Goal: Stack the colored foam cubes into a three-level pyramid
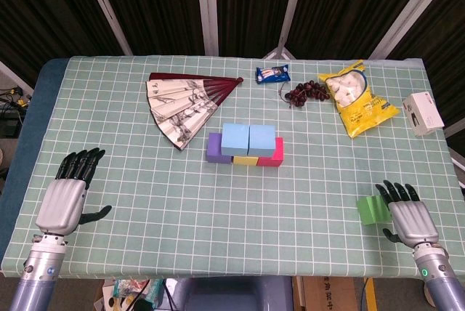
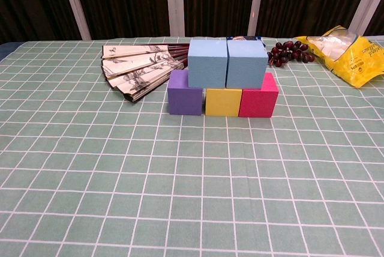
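Head view: table (image 1: 145,180) with green checked cloth; near its centre a bottom row of three foam cubes, purple cube (image 1: 214,149), yellow cube (image 1: 246,160), pink cube (image 1: 275,152), set side by side and touching. Two light-blue cubes, left blue cube (image 1: 235,139) and right blue cube (image 1: 261,137), sit on top of that row, also touching each other; nothing on the second level. Green cube (image 1: 373,209) lies alone near the front right edge, well apart from the stack. Right hand (image 1: 409,213) is palm down just beside the green cube on its right, fingers extended and apart, thumb toward the cube; contact with the cube cannot be told, nothing held. Left hand (image 1: 67,196) is palm down near the front left edge, fingers straight and slightly apart, thumb out to the side, holding nothing. Behind the stack: open folding fan (image 1: 185,102) to the left, small blue snack packet (image 1: 273,74), bunch of dark grapes (image 1: 307,92), yellow bag (image 1: 355,98), and a white box (image 1: 423,112) at the far right edge. Chest view: same stack seen from the front, purple (image 2: 185,92), yellow (image 2: 223,101), pink (image 2: 259,96) below, two blue cubes (image 2: 208,63) (image 2: 246,63) above, seams staggered; fan (image 2: 137,68), grapes (image 2: 291,51) and yellow bag (image 2: 348,51) behind. Neither hand nor the green cube shows in this view.
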Robot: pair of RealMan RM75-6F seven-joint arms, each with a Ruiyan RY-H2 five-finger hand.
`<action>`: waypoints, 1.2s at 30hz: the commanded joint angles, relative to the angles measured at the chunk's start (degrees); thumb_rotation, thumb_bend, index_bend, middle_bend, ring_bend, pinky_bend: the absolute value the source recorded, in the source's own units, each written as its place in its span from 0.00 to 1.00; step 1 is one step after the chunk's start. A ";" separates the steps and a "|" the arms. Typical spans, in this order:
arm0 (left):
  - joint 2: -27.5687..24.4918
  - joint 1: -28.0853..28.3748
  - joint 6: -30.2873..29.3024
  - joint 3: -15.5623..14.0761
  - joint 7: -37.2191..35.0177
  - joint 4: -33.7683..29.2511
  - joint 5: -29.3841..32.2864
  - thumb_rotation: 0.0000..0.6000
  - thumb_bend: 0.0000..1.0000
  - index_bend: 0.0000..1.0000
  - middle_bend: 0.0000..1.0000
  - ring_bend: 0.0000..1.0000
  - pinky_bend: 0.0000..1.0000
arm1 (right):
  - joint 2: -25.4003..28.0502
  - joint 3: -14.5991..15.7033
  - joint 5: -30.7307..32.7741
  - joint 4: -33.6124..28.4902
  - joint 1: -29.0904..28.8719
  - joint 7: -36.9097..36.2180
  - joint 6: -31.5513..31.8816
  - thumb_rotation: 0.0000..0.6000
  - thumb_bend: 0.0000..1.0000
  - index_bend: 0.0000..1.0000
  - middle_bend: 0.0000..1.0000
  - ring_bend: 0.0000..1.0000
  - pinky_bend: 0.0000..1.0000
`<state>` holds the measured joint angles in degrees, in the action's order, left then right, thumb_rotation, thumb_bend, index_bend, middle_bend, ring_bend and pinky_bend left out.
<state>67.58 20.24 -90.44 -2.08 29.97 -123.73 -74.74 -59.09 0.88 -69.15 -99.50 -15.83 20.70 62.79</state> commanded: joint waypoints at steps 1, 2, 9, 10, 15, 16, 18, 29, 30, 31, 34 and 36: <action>0.17 -0.23 0.36 0.28 0.33 0.07 0.02 1.00 0.08 0.00 0.05 0.06 0.02 | -0.61 -0.21 0.68 1.23 -0.42 -0.80 -1.11 1.00 0.28 0.00 0.06 0.00 0.00; 0.24 -0.31 0.47 0.36 0.45 0.10 0.08 1.00 0.08 0.00 0.05 0.06 0.02 | -0.79 -0.24 0.99 1.43 -0.48 -1.22 -1.52 1.00 0.28 0.00 0.07 0.00 0.00; 0.65 -0.99 1.03 1.45 1.00 0.17 0.27 1.00 0.07 0.00 0.05 0.06 0.02 | -2.21 -0.15 0.17 3.32 -1.11 -2.92 -3.00 1.00 0.28 0.00 0.13 0.04 0.00; 0.66 -1.10 1.12 1.60 1.05 0.17 0.27 1.00 0.07 0.00 0.05 0.06 0.02 | -2.51 -0.06 -0.20 3.80 -1.20 -2.89 -3.06 1.00 0.28 0.00 0.14 0.05 0.00; 0.74 -1.51 1.74 2.10 1.17 0.19 0.40 1.00 0.08 0.00 0.05 0.06 0.02 | -3.70 0.18 -0.48 5.57 -1.30 -2.79 -3.34 1.00 0.28 0.00 0.22 0.08 0.00; 0.77 -1.58 1.92 2.19 1.24 0.22 0.43 1.00 0.08 0.00 0.05 0.06 0.02 | -3.85 0.10 -0.40 5.78 -1.30 -3.03 -3.35 1.00 0.28 0.00 0.24 0.09 0.00; 0.85 -1.69 2.21 2.34 1.34 0.27 0.49 1.00 0.08 0.00 0.05 0.06 0.02 | -4.07 -0.05 -0.39 6.13 -1.30 -3.46 -3.27 1.00 0.28 0.00 0.28 0.11 0.00; 0.85 -2.55 2.87 3.29 1.23 0.08 -0.04 1.00 0.07 0.00 0.05 0.06 0.02 | -4.76 -0.52 -2.49 6.54 -0.66 -6.40 -1.25 1.00 0.28 0.00 0.39 0.22 0.00; 0.81 -2.59 2.93 3.36 1.21 0.09 -0.07 1.00 0.08 0.00 0.05 0.06 0.02 | -4.68 -0.58 -2.66 6.33 -0.58 -6.76 -1.05 1.00 0.28 0.00 0.39 0.22 0.00; 0.76 -2.66 3.02 3.45 1.20 0.12 -0.11 1.00 0.08 0.00 0.05 0.06 0.02 | -4.52 -0.67 -2.74 5.99 -0.45 -7.26 -0.83 1.00 0.28 0.00 0.39 0.22 0.00; 0.66 -2.82 3.26 3.69 1.17 0.27 -0.18 1.00 0.08 0.00 0.05 0.06 0.02 | -3.77 -1.26 -2.71 4.27 -0.19 -8.55 -0.02 1.00 0.28 0.00 0.39 0.22 0.00; 0.58 -2.94 3.46 3.84 1.07 0.32 -0.28 1.00 0.08 0.00 0.05 0.06 0.02 | -2.89 -1.99 -2.61 2.39 0.08 -9.78 0.98 1.00 0.28 0.00 0.39 0.22 0.00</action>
<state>68.17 17.32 -87.01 1.74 31.06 -123.42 -75.01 -62.72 -0.47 -71.81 -95.80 -16.03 11.94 62.92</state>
